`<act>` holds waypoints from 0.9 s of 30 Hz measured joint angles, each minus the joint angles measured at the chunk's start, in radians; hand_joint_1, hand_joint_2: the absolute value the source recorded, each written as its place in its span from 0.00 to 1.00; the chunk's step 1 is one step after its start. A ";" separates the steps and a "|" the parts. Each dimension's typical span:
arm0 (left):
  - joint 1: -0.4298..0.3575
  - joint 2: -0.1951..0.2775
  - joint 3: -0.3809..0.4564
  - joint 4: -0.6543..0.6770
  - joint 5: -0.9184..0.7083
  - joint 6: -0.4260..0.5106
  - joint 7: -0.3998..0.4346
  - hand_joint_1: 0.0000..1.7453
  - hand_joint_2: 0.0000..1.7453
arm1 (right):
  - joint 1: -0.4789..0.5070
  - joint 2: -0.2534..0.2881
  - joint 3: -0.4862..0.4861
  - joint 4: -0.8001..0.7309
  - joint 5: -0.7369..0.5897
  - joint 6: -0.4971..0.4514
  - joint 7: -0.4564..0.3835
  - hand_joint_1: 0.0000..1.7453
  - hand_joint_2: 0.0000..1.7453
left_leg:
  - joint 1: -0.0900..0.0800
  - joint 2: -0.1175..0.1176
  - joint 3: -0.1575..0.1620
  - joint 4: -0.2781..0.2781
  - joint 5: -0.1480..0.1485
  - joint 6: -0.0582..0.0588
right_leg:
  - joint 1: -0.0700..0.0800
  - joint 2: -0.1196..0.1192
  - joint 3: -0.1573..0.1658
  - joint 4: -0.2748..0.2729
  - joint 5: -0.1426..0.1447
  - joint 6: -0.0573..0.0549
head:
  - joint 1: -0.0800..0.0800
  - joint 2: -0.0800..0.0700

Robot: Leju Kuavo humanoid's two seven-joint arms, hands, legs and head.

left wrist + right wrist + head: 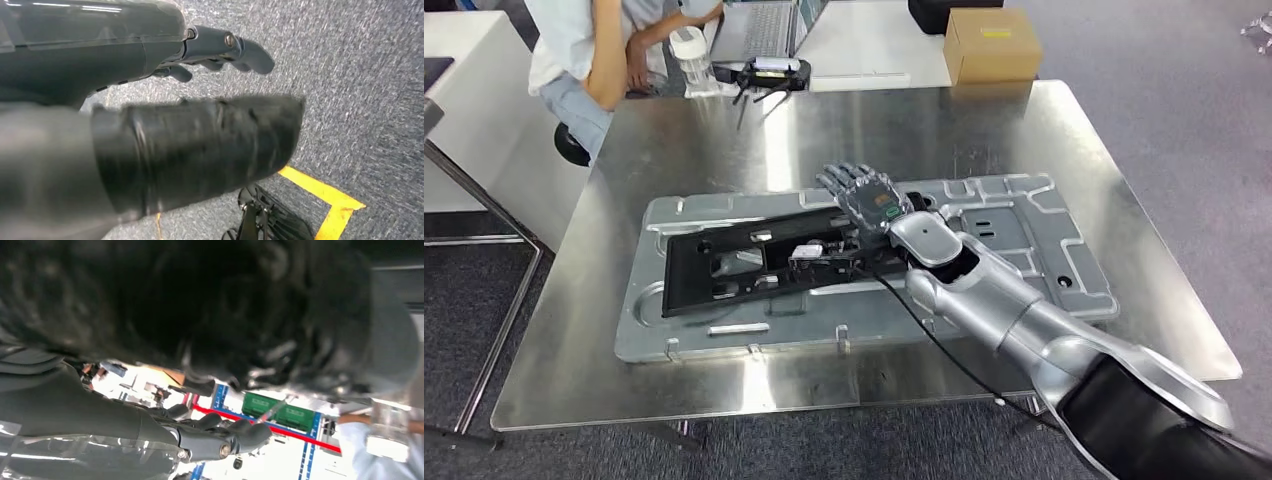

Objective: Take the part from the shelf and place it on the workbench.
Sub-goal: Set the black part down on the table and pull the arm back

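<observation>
The part (pixel 754 265) is a flat black frame with cut-outs, lying on a large grey stamped metal plate (pixel 1044 230) on the steel workbench (pixel 674 150). My right hand (pixel 864 195) reaches over the frame's far right end, palm down with fingers stretched out, holding nothing that I can see. In the right wrist view the right hand's own black-wrapped thumb (pixel 225 305) looms dark and blurred close to the camera. My left hand (pixel 220 50) hangs over grey carpet with nothing in it.
A person (pixel 589 50) sits at the far left behind the bench, beside a clear jar (pixel 690 50), a laptop (pixel 769 28) and a small black device (pixel 772 75). A cardboard box (pixel 991 45) stands at the far right. Yellow floor tape (pixel 325 192) lies under my left hand.
</observation>
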 joint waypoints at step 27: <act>-0.002 -0.001 0.001 0.000 -0.015 0.002 0.019 0.00 0.00 | 0.016 -0.051 -0.017 -0.085 0.004 0.043 0.018 0.00 0.00 | 0.002 0.001 -0.056 0.166 -0.042 -0.002 | 0.001 -0.004 -0.028 -0.010 0.024 -0.005 | 0.007 0.000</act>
